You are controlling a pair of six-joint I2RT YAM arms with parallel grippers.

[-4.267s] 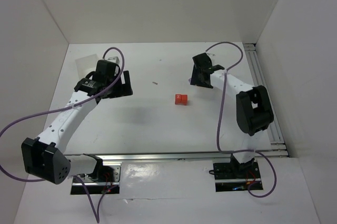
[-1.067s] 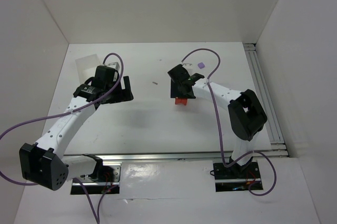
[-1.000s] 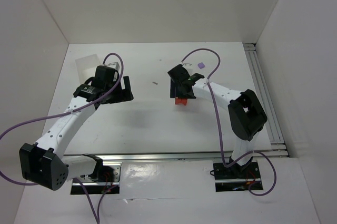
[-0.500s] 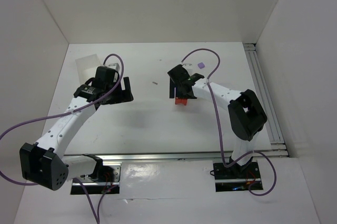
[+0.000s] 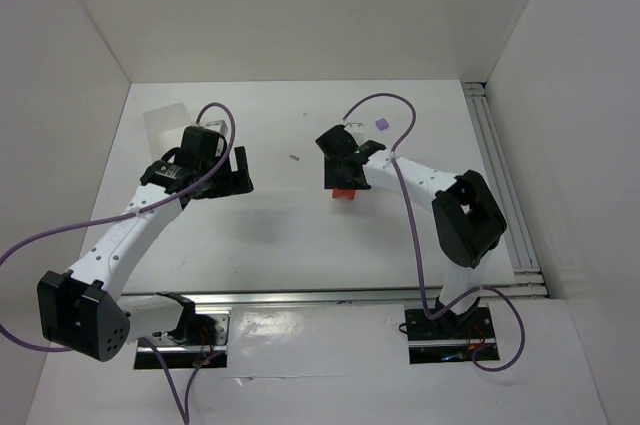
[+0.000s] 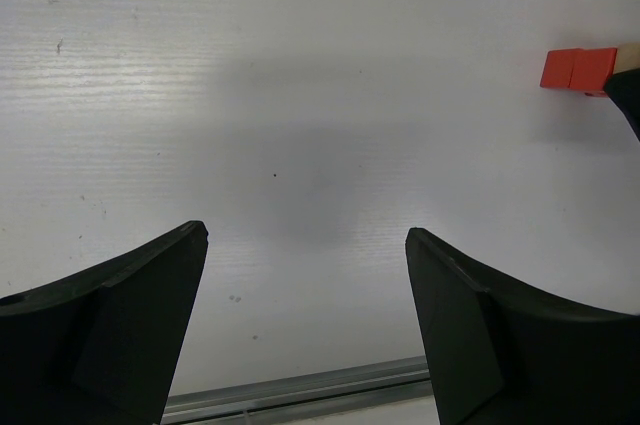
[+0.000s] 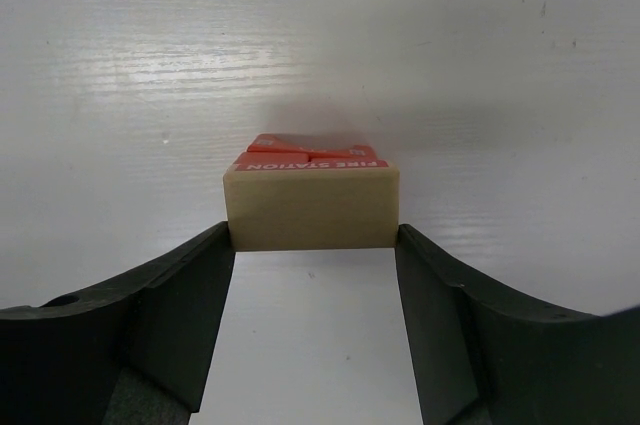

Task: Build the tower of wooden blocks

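Over the desk's [image 5: 280, 235] left half the left fingers [image 5: 236, 169] are spread wide with nothing between them, well apart from the blocks. Near the desk's middle the pale tan block [image 7: 311, 208] is clasped by the right fingers [image 5: 340, 181], its long axis running from one finger to the other and its far face set against the red-orange blocks [image 7: 310, 150]; the right arm [image 5: 420, 177], reached leftward and pitched down, is judged the nearer for placing it. The lilac cube [image 5: 382, 123] is seen alone by the far edge.

Overhead and both wrist cameras share the tower [image 5: 343, 194].
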